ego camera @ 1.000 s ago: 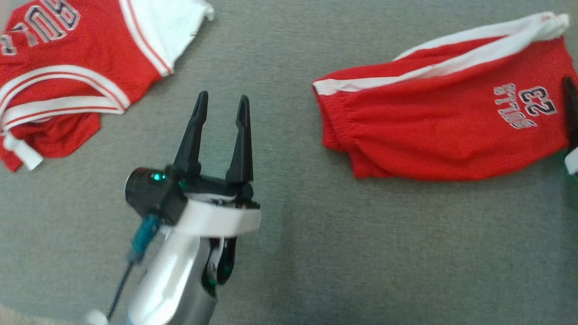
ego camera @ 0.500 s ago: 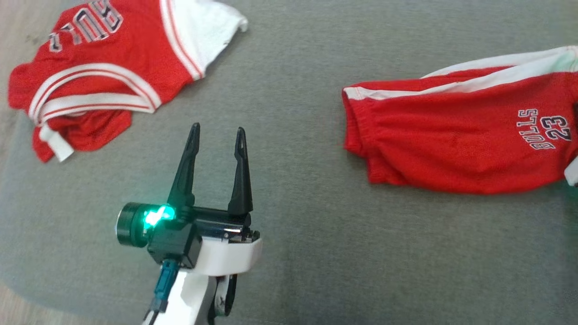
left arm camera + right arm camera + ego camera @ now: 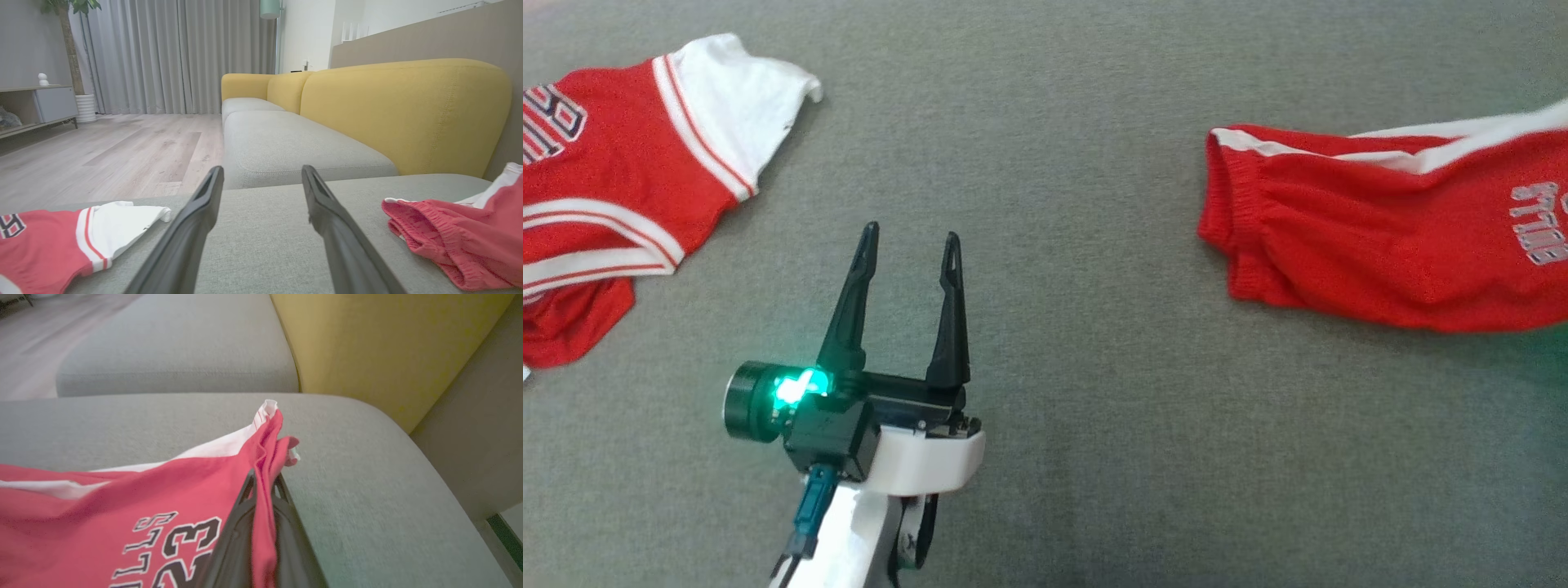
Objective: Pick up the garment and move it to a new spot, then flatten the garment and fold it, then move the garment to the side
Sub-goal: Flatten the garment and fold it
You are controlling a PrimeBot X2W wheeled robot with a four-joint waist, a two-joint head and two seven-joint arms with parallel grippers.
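The garment is a pair of red shorts [image 3: 1380,237] with white side stripes and a "BULLS 23" print, lying on the grey sofa cushion [image 3: 1078,163] at the right. My right gripper [image 3: 263,479] is shut on a bunched fold of the red shorts [image 3: 143,490] near their white-trimmed corner, which stands lifted a little off the cushion. My left gripper [image 3: 911,237] hovers open over bare cushion between the two garments, holding nothing. In the left wrist view, the left gripper [image 3: 261,171] has the shorts [image 3: 457,232] lying to its right.
A red and white jersey [image 3: 605,188] lies crumpled at the left of the cushion, also the jersey [image 3: 49,241] in the left wrist view. A yellow backrest [image 3: 404,110] rises behind the seat. The cushion's rounded edge [image 3: 408,437] drops off beyond the shorts. Wooden floor [image 3: 102,151] lies past the sofa.
The whole head picture has shifted, so the camera has moved. A dark right finger stood at the shorts' right end a second ago. The left gripper stays open.
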